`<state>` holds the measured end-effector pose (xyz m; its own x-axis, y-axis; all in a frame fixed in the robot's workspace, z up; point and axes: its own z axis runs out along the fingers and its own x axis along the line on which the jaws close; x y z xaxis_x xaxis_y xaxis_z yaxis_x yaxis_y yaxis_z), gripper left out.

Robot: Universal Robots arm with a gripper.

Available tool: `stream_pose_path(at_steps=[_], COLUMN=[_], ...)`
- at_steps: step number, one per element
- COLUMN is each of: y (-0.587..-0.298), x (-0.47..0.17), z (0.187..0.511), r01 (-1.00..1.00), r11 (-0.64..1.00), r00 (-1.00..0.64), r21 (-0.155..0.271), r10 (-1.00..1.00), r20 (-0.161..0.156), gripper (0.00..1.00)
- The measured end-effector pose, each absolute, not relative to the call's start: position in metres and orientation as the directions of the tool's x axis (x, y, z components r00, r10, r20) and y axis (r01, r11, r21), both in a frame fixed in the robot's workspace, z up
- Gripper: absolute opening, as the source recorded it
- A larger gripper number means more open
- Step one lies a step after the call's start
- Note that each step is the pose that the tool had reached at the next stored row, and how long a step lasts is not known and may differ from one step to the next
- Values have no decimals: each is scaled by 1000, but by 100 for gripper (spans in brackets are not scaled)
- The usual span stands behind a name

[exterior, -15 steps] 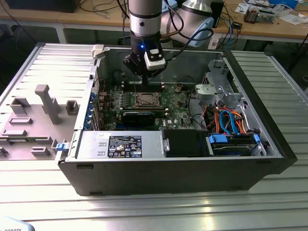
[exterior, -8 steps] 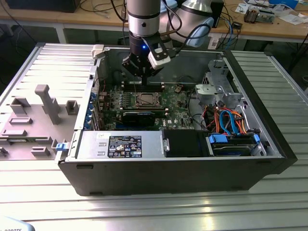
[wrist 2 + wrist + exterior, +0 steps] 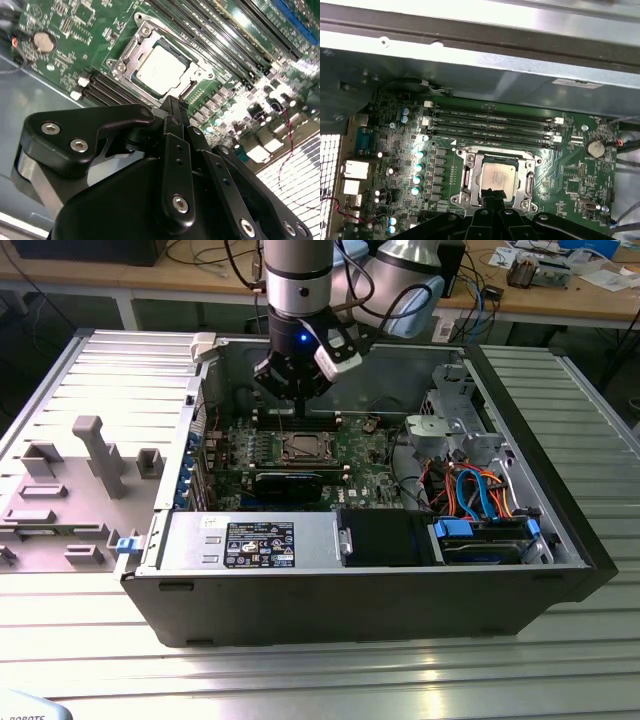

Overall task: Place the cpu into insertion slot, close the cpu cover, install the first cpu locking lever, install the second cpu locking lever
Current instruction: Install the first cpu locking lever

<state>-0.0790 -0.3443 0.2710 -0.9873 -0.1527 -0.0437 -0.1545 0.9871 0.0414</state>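
Observation:
The cpu (image 3: 498, 175) lies flat in the insertion slot (image 3: 538, 161) on the green motherboard, its silver top showing in both wrist views (image 3: 162, 70) and in the exterior view (image 3: 300, 447). The cpu cover (image 3: 470, 176) lies down around the chip as a silver frame (image 3: 131, 52). My gripper (image 3: 297, 412) hangs just above the socket's edge. Its black fingertips (image 3: 493, 201) are pressed together with nothing between them, close beside the frame (image 3: 172, 106).
Long memory slots (image 3: 490, 125) run beside the socket, and a coin battery (image 3: 594, 148) sits near it. In the case are a black card (image 3: 290, 483), a power supply (image 3: 250, 540), a drive cage (image 3: 455, 420) and cables (image 3: 470, 490). A grey fixture tray (image 3: 80, 480) lies at the exterior view's left.

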Motion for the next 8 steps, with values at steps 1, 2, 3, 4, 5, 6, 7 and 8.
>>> stream_pose_path(at_steps=[1, 2, 3, 4, 5, 6, 7, 8], y=[-344, -344, -344, -344, -344, -344, -344, -344], x=[-79, -80, -81, -81, -81, -81, -81, -81], z=[271, 271, 271, 271, 271, 271, 271, 271], r01=[-183, -189, -190, -190, -190, -190, -189, -184], r11=[982, 981, 981, 981, 981, 981, 981, 982], r00=[-983, -981, -981, -981, -981, -981, -981, -982], r21=[41, 42, 42, 42, 41, 41, 41, 43], r10=[-181, -187, -188, -188, -188, -188, -188, -183], r20=[-44, -44, -44, -44, -44, -44, -43, -39], gripper=[11, 11, 11, 11, 11, 11, 11, 11])
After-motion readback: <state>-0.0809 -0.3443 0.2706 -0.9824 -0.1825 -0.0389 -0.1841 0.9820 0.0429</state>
